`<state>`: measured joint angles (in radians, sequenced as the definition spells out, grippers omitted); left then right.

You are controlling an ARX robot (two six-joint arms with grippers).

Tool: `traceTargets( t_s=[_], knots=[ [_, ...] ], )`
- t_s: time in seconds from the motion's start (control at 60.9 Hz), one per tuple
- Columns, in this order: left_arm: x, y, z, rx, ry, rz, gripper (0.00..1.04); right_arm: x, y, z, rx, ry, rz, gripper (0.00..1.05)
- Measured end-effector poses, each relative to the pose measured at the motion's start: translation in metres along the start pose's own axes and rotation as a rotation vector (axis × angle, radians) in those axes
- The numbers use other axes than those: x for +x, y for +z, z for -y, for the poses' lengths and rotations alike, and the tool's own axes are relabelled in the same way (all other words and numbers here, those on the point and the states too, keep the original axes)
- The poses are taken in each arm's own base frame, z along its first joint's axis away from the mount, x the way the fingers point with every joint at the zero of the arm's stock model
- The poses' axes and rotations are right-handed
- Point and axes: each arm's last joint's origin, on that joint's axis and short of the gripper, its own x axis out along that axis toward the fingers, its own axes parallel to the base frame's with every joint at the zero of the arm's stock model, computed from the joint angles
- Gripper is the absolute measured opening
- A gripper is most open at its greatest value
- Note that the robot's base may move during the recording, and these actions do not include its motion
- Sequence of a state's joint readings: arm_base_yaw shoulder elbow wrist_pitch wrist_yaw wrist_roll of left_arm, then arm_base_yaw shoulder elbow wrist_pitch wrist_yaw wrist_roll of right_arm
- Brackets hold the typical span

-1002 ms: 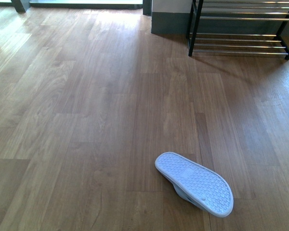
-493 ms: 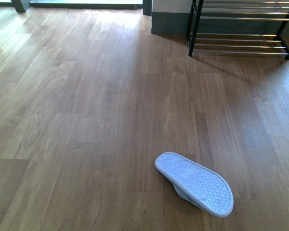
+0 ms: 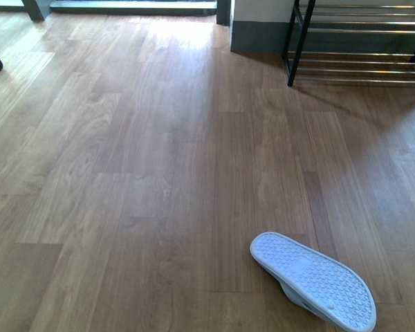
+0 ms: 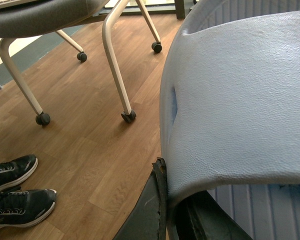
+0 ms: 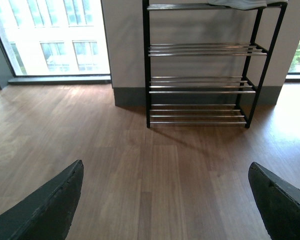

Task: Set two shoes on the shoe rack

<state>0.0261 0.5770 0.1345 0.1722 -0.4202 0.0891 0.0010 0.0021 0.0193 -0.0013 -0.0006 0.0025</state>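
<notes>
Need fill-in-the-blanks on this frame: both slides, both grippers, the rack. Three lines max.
The floor slide lies with its ___ facing up.
The left gripper is ___ on the held slide.
The right gripper is ___ and empty, facing the shoe rack.
Missing words: sole; shut; open.

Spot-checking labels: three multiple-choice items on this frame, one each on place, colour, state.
1. The floor slide lies: A sole up, apart from the shoe rack; B on its lowest tier; C under a chair.
2. The held slide in the left tool is: A black; B pale blue; C red.
3. The right tool is: A shut; B holding a shoe; C open.
Key: A, its sole faces up, rack far behind; B, pale blue fills the left wrist view; C, fingers wide apart, nothing between.
</notes>
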Motion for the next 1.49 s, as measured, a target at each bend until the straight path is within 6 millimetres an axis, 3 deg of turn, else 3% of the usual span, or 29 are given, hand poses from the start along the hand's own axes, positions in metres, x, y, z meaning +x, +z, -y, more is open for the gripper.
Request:
traceTargets(
  t_s=[0.23,0.312,0.427,0.575,0.739,0.887,0.986,1.166,1.495],
  knots=[
    [0.000,-0.001,0.000,0.001,0.005,-0.002,0.02,0.000,-0.001,0.000,-0.010,0.019,-0.019,0.96],
    [0.000,-0.001,0.000,0.001,0.003,-0.002,0.02,0.010,-0.004,0.001,-0.065,0.229,-0.292,0.96],
    [0.000,-0.001,0.000,0.001,0.002,-0.002,0.02,0.036,-0.020,0.004,-0.173,0.216,-0.422,0.96],
    [0.000,-0.001,0.000,0.001,0.002,-0.002,0.02,0.073,-0.059,0.008,-0.353,0.195,-0.551,0.96],
    [0.000,-0.001,0.000,0.001,0.003,-0.002,0.02,0.109,-0.134,0.012,-0.449,0.222,-0.738,0.96],
    [0.000,-0.001,0.000,0.001,0.002,-0.002,0.02,0.102,-0.195,0.012,-0.421,0.278,-0.974,0.96],
    [0.000,-0.001,0.000,0.001,0.002,-0.002,0.02,0.092,-0.217,0.013,-0.407,0.305,-1.084,0.96],
    [0.000,-0.001,0.000,0.001,0.002,-0.002,0.02,0.089,-0.242,0.013,-0.391,0.334,-1.138,0.96],
    [0.000,-0.001,0.000,0.001,0.002,-0.002,0.02,0.094,-0.263,0.007,-0.418,0.365,-1.040,0.96]
  ],
)
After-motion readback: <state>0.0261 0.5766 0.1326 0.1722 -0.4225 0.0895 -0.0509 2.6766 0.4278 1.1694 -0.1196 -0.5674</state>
